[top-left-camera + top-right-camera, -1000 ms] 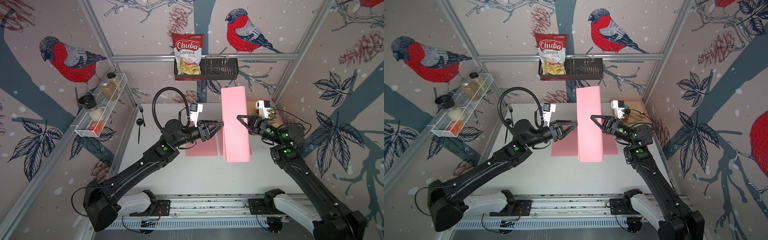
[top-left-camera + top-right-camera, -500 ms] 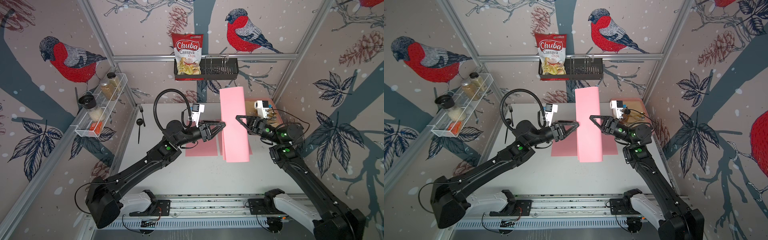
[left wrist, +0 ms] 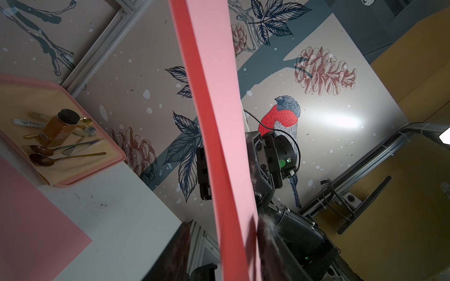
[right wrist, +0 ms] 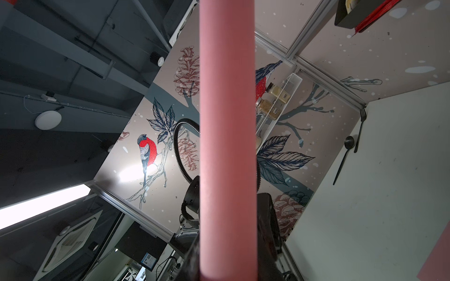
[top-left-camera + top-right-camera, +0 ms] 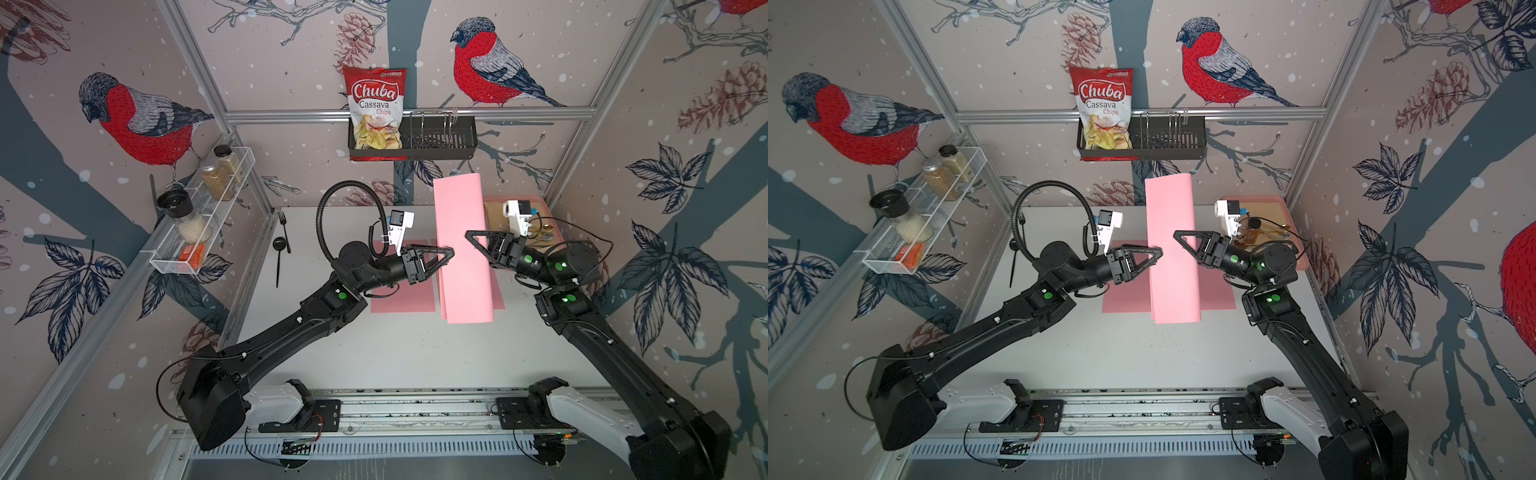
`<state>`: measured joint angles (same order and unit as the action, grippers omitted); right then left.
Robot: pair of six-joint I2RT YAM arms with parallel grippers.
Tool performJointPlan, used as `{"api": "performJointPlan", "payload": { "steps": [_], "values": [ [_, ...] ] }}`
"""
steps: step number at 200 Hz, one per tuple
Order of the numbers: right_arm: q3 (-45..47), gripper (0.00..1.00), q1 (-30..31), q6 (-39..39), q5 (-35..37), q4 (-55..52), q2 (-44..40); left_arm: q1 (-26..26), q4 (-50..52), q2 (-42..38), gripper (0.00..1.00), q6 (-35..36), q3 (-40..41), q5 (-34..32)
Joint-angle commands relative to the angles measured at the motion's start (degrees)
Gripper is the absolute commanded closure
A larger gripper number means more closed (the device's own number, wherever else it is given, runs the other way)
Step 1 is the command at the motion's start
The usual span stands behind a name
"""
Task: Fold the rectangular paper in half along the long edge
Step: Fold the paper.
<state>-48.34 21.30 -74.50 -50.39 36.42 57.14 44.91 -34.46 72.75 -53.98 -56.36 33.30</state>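
both arms raised and angled inward, left claw [image 5: 451, 251] parted, right claw [image 5: 468, 234] pinched, tips nearly facing

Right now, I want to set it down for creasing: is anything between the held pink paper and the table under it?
Yes. A second pink sheet lies flat on the table beneath the held pink paper. Otherwise nothing visible; the tray sits off to the side.

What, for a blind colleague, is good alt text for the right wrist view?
A curled pink paper, held in the right gripper, runs as a broad band through the frame's middle. Behind it: bird-patterned walls, and a black spoon and fork on the white table.
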Motion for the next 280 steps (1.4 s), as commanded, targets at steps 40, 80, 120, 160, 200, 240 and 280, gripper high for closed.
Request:
{"api": "performJointPlan", "payload": {
  "steps": [40, 80, 120, 160, 200, 240, 280],
  "values": [
    [-1.49, 0.73, 1.02, 5.66, 1.26, -5.17, 0.07, 0.53, -4.30, 0.29, 0.54, 0.01, 0.03, 1.32],
    [-2.36, 0.73, 1.05, 7.91, 0.83, -8.93, -0.33, 0.50, -3.51, 0.17, 0.57, 0.62, -0.39, 1.21],
    [-2.47, 0.73, 1.34, 8.81, 0.80, -10.01, -0.70, 0.53, -3.76, 0.39, 0.60, 0.45, -0.46, 1.30],
    [-2.55, 0.74, 1.57, 9.67, 1.08, -11.12, -0.68, 0.55, -4.04, 0.89, 0.73, 0.23, -0.44, 1.65],
    [-3.16, 0.75, 1.87, 10.80, 1.28, -12.42, -0.63, 0.78, -4.47, 1.13, 0.76, 0.10, -0.24, 1.73],
    [-3.61, 0.75, 1.90, 11.98, 1.50, -14.12, -0.90, 0.88, -4.57, 1.18, 0.77, 0.10, -0.33, 1.74],
    [-4.44, 0.75, 1.89, 14.20, 1.76, -17.20, -1.16, 0.88, -4.46, 0.91, 0.81, 0.19, -0.42, 1.65]
  ]
}}
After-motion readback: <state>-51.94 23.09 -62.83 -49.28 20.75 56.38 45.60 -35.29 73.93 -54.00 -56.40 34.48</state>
